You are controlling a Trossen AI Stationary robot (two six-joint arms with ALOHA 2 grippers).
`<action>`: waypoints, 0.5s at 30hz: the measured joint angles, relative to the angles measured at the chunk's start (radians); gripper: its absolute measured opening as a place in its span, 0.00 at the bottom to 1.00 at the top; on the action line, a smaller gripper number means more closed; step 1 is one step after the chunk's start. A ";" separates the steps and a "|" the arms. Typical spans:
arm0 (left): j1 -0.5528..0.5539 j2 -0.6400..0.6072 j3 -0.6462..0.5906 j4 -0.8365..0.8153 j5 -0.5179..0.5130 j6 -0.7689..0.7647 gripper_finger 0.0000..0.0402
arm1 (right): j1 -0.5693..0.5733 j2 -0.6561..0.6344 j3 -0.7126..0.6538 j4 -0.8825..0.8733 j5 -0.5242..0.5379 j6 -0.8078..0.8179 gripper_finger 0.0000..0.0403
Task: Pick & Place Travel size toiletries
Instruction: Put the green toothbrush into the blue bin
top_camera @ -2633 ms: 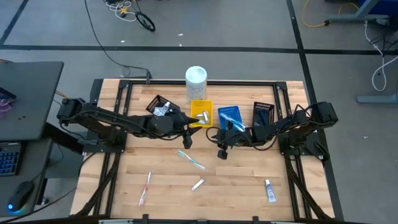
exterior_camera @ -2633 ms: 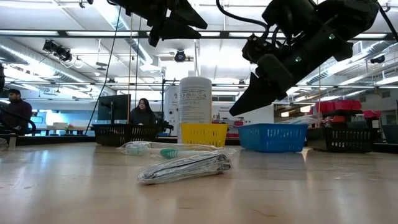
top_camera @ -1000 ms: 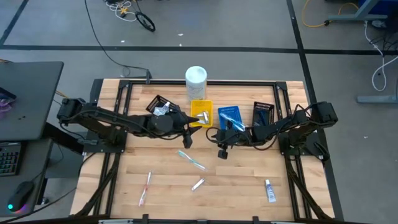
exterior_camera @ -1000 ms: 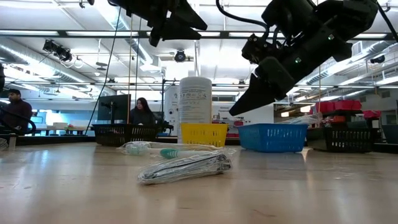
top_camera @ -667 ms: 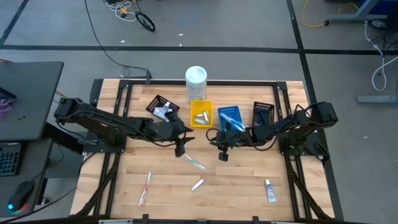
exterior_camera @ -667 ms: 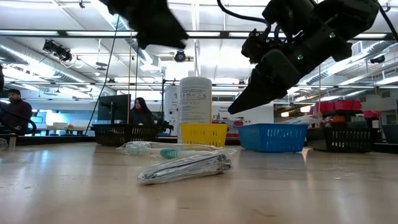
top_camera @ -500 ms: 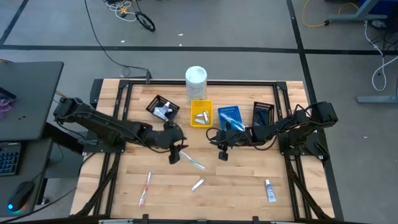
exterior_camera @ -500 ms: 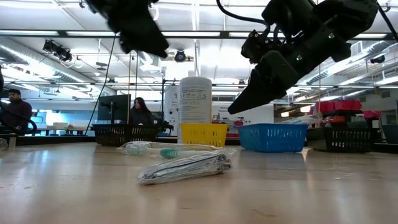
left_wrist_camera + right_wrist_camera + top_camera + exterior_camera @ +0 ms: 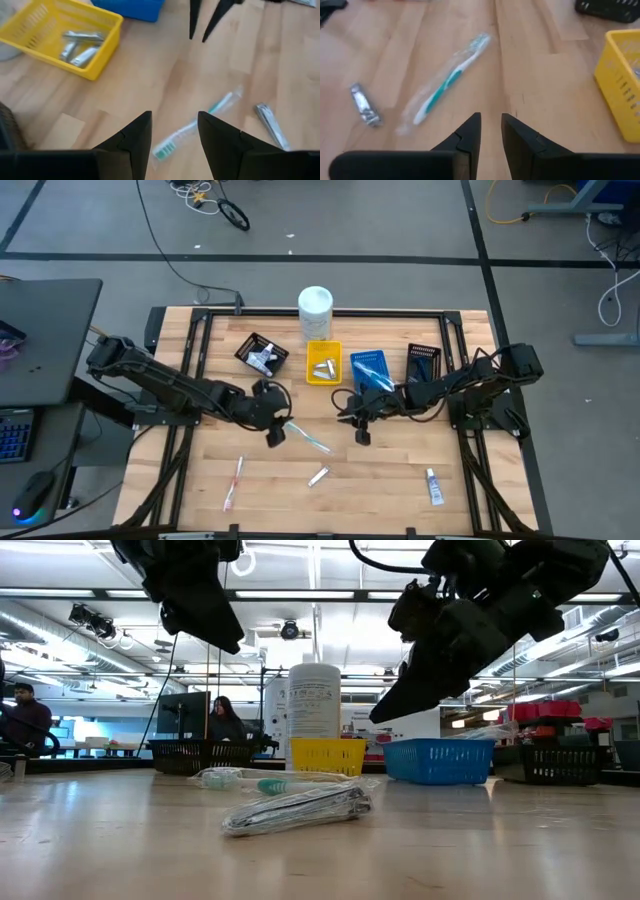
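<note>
The clear-wrapped white toothbrush with teal bristles and grip [image 9: 309, 438] lies flat on the pale wooden table [image 9: 380, 480], near its middle, between the two grippers. Its long axis runs diagonally in the high view, from upper left to lower right.

The left gripper [image 9: 276, 436] hangs above the table just beside the toothbrush's upper-left end, fingers [image 9: 135, 137] parted and holding nothing. In the left wrist view the toothbrush [image 9: 197, 125] lies ahead of the gap between the fingers.

The right gripper [image 9: 361, 436] hangs farther off on the opposite side, fingers [image 9: 470, 131] a narrow gap apart, empty. The left arm is judged nearer.
</note>
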 joint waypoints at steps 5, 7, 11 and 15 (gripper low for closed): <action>0.000 0.000 0.000 0.001 -0.047 0.027 0.42 | -0.004 0.000 0.000 -0.004 0.115 -0.081 0.21; 0.001 0.000 0.000 0.001 -0.053 0.038 0.42 | -0.004 0.000 0.000 -0.011 0.207 -0.100 0.21; 0.001 0.000 0.000 0.001 -0.053 0.032 0.42 | 0.005 -0.062 0.006 -0.041 0.325 -0.199 0.21; 0.001 0.000 0.000 0.001 -0.052 0.024 0.42 | 0.032 -0.186 0.042 -0.194 0.391 -0.269 0.21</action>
